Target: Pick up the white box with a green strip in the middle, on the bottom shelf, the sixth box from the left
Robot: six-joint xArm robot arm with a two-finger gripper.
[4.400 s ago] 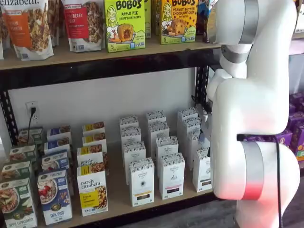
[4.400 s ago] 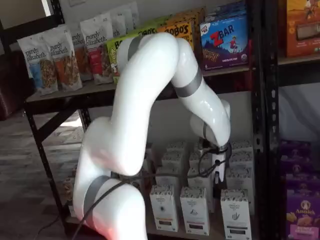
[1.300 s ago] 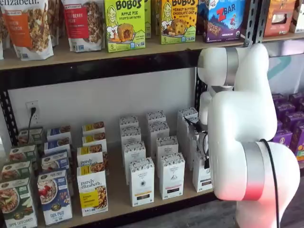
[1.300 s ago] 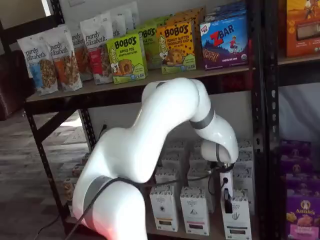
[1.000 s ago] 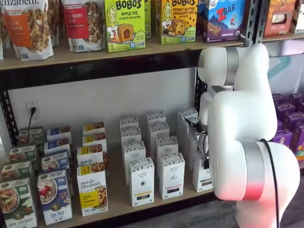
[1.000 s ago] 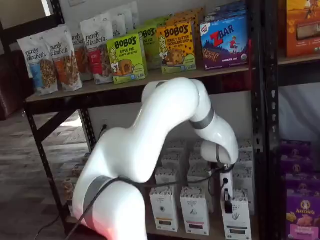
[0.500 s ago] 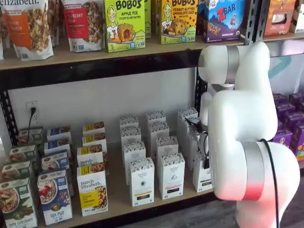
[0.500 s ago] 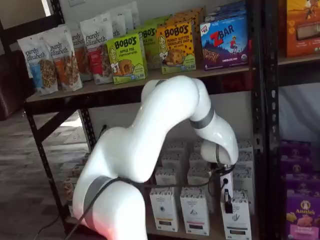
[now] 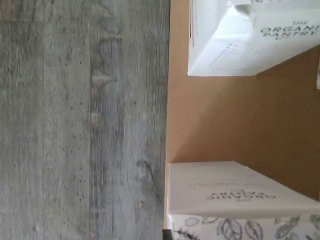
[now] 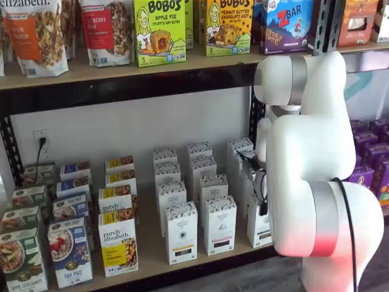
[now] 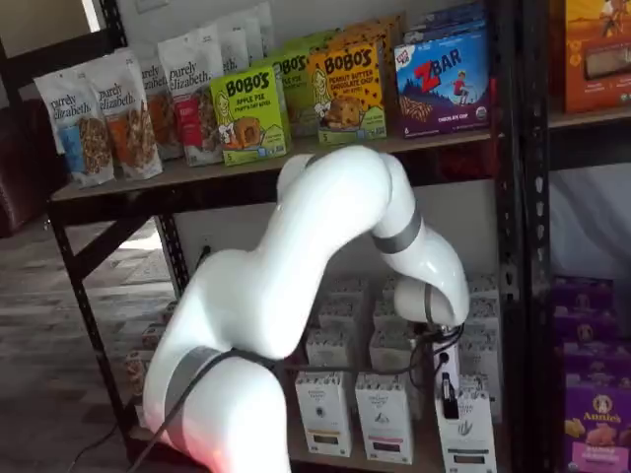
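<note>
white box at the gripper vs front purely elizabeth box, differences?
The white box has a plain white front, the purely elizabeth box a yellow panel. The gripper is at the white box's top; the purely elizabeth box stands free. Both stand upright.

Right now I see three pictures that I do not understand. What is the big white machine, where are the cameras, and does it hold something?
It is a robot arm standing before store shelves. Two pictures come from fixed cameras facing the shelves. The third comes from a camera on the arm's wrist, looking down at the grey floor and the bottom shelf. Rows of cartons stand on that shelf. The hand is at the top of the white box in the front row. Only one black finger shows, so I cannot tell whether it grips the box.
</note>
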